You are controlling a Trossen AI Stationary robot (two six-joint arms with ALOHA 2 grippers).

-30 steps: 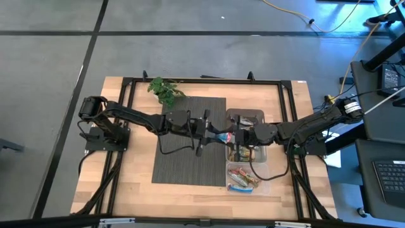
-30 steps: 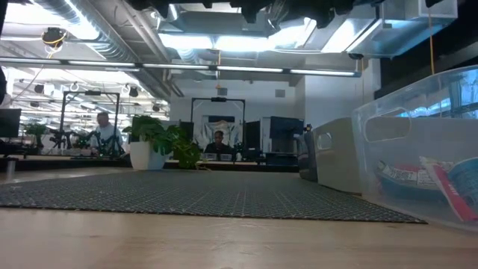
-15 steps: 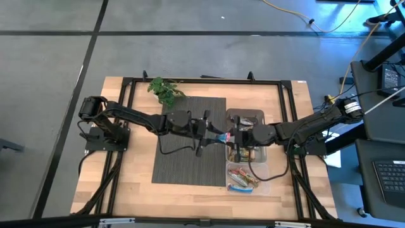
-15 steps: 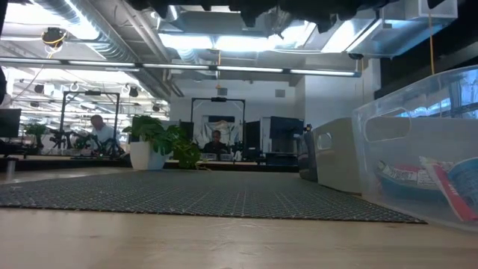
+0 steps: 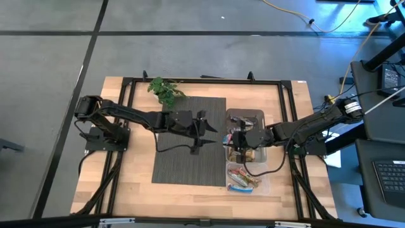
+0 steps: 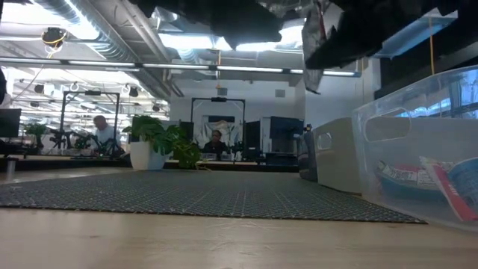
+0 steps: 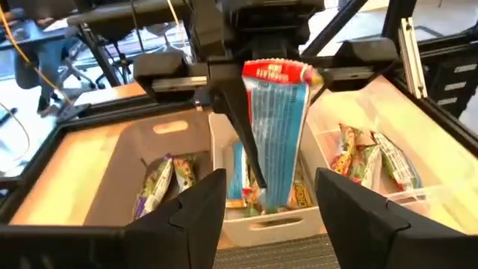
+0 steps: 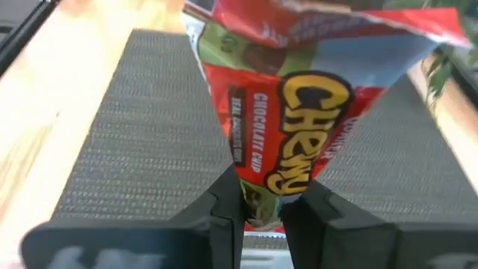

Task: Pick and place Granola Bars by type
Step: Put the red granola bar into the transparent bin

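Note:
My right gripper (image 5: pixel 231 140) is shut on a blue-white-red granola bar (image 7: pixel 276 127) in the air at the black mat's right edge, just left of the bins. The bar's "Chewy" face (image 8: pixel 299 112) fills the right wrist view. In the low view the bar (image 6: pixel 314 33) hangs high above the table. My left gripper (image 5: pixel 207 128) stands open over the mat, facing the bar from the table's left side and not touching it; its fingers (image 7: pixel 202 209) are half open. Other granola bars (image 7: pixel 370 157) lie in the bins. My right gripper pinches the bar's lower end (image 8: pixel 261 202) between its two fingertips. The fingers (image 7: pixel 243 142) slant down from the table's right side. The bar stands up from the fingertips, its red crimped end (image 7: pixel 276 73) on top, clear of mat and bins.
Three bins stand in a row at the mat's right: a grey one (image 5: pixel 245 116) at the far end, a middle one (image 5: pixel 258 154) and a clear one (image 5: pixel 262 183) nearest, each with bars. A green potted plant stands at the far left of the black mat (image 5: pixel 186 158).
My right gripper has shut on the bar, tipped downward and sunk a little. My left gripper has opened, let go of the bar and drawn back toward the table's left. The bar has stayed in the air, now in the right gripper alone.

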